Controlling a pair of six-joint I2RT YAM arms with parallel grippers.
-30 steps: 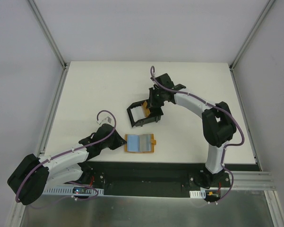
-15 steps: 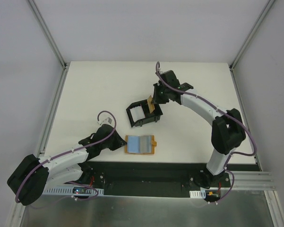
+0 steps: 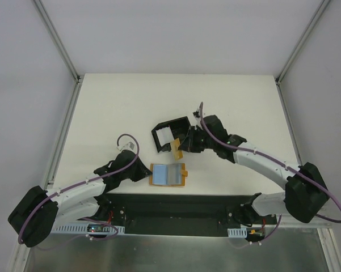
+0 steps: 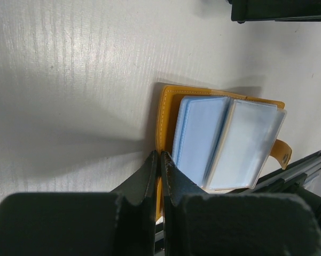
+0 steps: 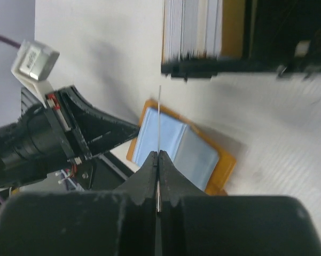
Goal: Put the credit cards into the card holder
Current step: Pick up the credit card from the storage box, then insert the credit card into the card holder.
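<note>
The black box stands mid-table, and the right wrist view shows several cards and a white ridged insert in it [image 5: 203, 32]. My right gripper [image 3: 185, 145] is shut on a thin tan-orange credit card [image 3: 176, 149], held at the box's near edge. In the right wrist view the card [image 5: 159, 114] shows edge-on between the shut fingers of the right gripper [image 5: 158, 156]. My left gripper [image 3: 144, 171] is shut on the left edge of the open tan-orange wallet [image 3: 169, 174]. The left wrist view shows the left gripper [image 4: 160, 157] pinching the wallet [image 4: 224, 138] by its orange cover.
The wallet's blue plastic sleeves [image 4: 203, 136] lie open. The black base rail [image 3: 176, 204] runs along the table's near edge, just in front of the wallet. Grey walls and metal frame posts surround the white table [image 3: 113, 107].
My right arm has swung from over the black box toward the near side, carrying the tan-orange card to the box's near edge. The left arm and wallet have not moved.
</note>
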